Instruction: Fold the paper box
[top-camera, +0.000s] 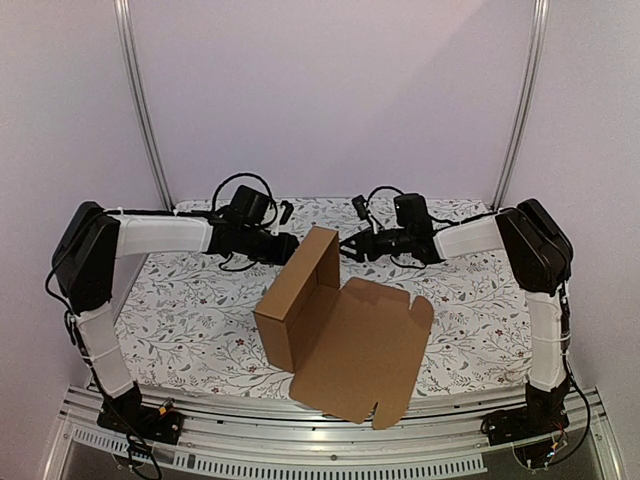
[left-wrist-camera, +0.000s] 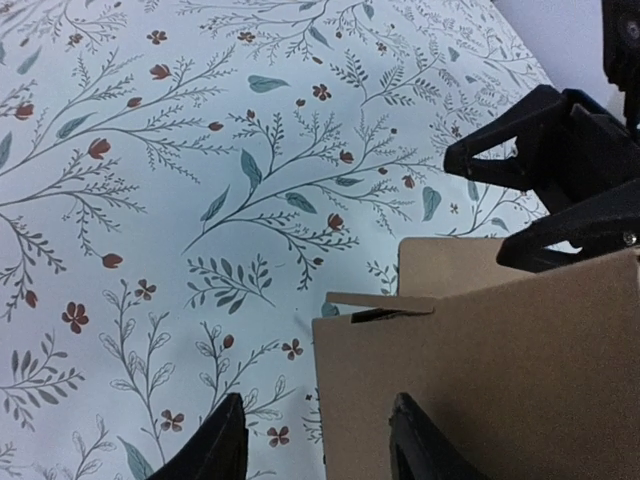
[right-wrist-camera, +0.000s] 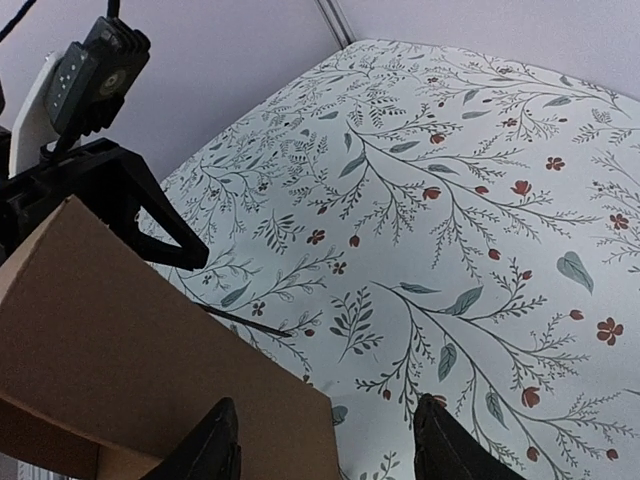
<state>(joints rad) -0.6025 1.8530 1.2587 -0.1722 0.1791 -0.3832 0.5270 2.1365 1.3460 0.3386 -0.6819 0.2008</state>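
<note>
The paper box (top-camera: 345, 345) is brown cardboard, partly folded. One tall wall (top-camera: 300, 280) stands upright, and a wide flap with tabs (top-camera: 370, 360) lies flat toward the near right. My left gripper (top-camera: 291, 246) and right gripper (top-camera: 349, 246) face each other at the wall's far top corner. In the left wrist view the left gripper (left-wrist-camera: 318, 402) is open, and the cardboard's edge (left-wrist-camera: 322, 380) runs between its fingers. The right gripper (right-wrist-camera: 325, 403) is open too, with the cardboard's corner (right-wrist-camera: 300, 400) between its fingers. I cannot tell whether either touches the cardboard.
A floral tablecloth (top-camera: 190, 320) covers the table. Aluminium posts (top-camera: 145, 110) (top-camera: 520, 110) rise at the back corners in front of white walls. A metal rail (top-camera: 330, 445) runs along the near edge between the arm bases.
</note>
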